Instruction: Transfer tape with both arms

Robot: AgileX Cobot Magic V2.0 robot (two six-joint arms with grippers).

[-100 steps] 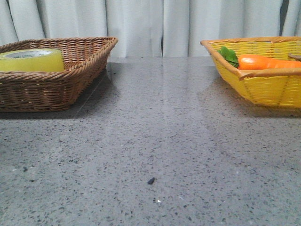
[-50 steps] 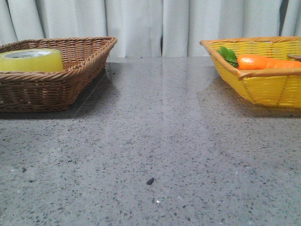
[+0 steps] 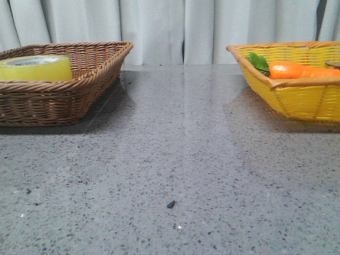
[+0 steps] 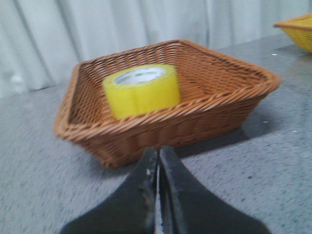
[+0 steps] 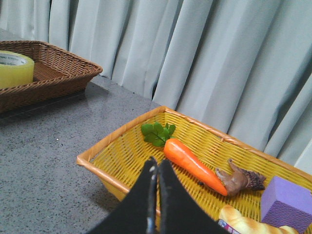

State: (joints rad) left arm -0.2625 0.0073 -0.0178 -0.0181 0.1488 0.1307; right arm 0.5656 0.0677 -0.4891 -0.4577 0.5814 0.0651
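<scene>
- Front view showed the tape (image 3: pixel 35 68) lying flat, core upward, inside the brown wicker basket (image 3: pixel 79 90) at the far left corner of the table (image 3: pixel 175 170); no arm entered this view.
- Left wrist view showed the left end effector (image 4: pixel 159 158) with its two fingers pressed together and holding nothing, low over the table just outside the basket's near wall, apart from the tape.
- Right wrist view showed the right end effector (image 5: pixel 156 168) likewise closed and empty, poised at the near rim of the yellow basket (image 5: pixel 122 131) at the far right corner.
- That basket held a carrot (image 5: pixel 192 165) with green leaves, a small brown figure (image 5: pixel 241 179), a purple block (image 5: pixel 287 202) and a pale bread-like item (image 5: pixel 243 222).
- Judged risk: the left fingers must open before the grasp; entering closed would push the roll against the basket's inner wall.
- Judged risk: the basket wall stood between end effector and roll, so a low approach could catch the rim and drag the light wicker.
- Judged risk: the roll's smooth outer face may slip during the hand-over if the second grip is taken off centre.
- Judged risk: crowded contents in the yellow basket could tip the roll on release.
- Surface: grey speckled stone-like table, slightly glossy, with one small dark fleck (image 3: pixel 170 204) near its front edge.
- Room: pale pleated curtains (image 3: pixel 175 26) closed off the far side.
</scene>
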